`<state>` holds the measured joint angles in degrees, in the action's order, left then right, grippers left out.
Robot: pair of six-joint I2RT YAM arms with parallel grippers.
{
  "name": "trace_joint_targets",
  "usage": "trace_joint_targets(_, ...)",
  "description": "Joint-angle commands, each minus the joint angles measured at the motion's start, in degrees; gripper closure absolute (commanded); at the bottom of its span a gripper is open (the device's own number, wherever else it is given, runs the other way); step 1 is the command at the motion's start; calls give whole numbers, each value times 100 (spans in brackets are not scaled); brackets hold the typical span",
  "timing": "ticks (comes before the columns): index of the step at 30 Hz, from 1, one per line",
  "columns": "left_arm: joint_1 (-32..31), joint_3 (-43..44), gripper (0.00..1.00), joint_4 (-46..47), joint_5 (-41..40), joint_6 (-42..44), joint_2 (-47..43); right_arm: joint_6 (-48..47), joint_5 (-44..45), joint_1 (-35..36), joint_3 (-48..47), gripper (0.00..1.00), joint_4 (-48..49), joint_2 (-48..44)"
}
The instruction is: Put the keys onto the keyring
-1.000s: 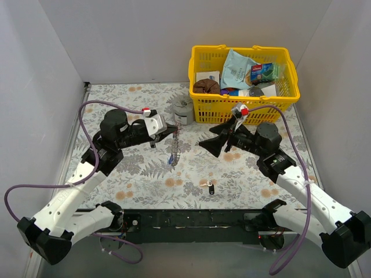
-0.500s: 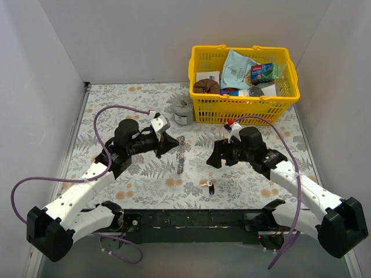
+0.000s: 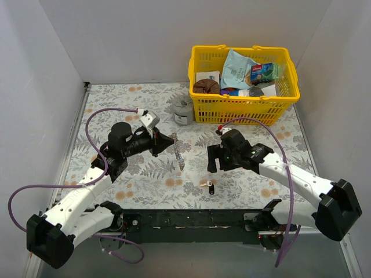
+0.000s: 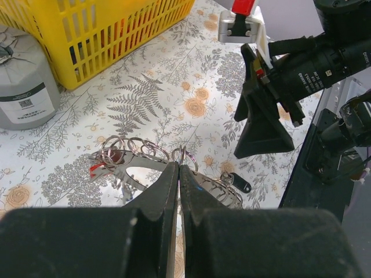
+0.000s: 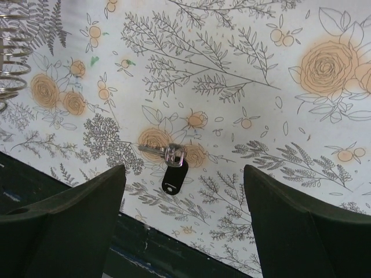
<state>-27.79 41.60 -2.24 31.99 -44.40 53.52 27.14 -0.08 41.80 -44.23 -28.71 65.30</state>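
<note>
The keyring (image 3: 178,154) is a silvery strand strung with small wire rings, hanging slantwise over the mat. My left gripper (image 3: 167,142) is shut on it; in the left wrist view the fingers (image 4: 168,191) pinch one ring of the keyring (image 4: 139,155). A loose key with a black tag (image 3: 210,186) lies on the mat near the front edge. My right gripper (image 3: 212,158) is open and empty just above and behind that key. In the right wrist view the key (image 5: 171,164) lies between the spread fingers, and the keyring's end (image 5: 10,52) shows at the top left.
A grey canister stands beside a yellow basket (image 3: 200,110) full of packets at the back right. The mat's front edge and black rail (image 3: 191,219) run just below the loose key. White walls close in both sides.
My left gripper came down with the keyring, which now hangs more slanted. My right gripper moved down toward the loose key and stands open over it.
</note>
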Motion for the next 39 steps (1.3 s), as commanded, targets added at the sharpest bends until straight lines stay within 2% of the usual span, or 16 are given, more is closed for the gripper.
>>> trace_joint_targets(1,46,190,100,-22,71,28,-105,108,903,521,-910,11,-574,650)
trace_joint_targets(5,46,173,100,-83,71,63,-140,187,1211,847,-1281,11,-873,1142)
trace_joint_targets(7,46,129,100,-92,45,81,-175,248,1203,961,-1325,14,-873,1310)
trace_joint_targets(16,46,49,100,-189,9,195,-210,380,1115,1014,-1290,22,-812,1556)
trace_joint_targets(28,46,-21,100,-145,53,239,-201,424,597,1058,-1018,43,-680,1916)
trace_joint_targets(39,46,-21,100,-180,80,221,-263,494,298,1164,-842,53,-513,2294)
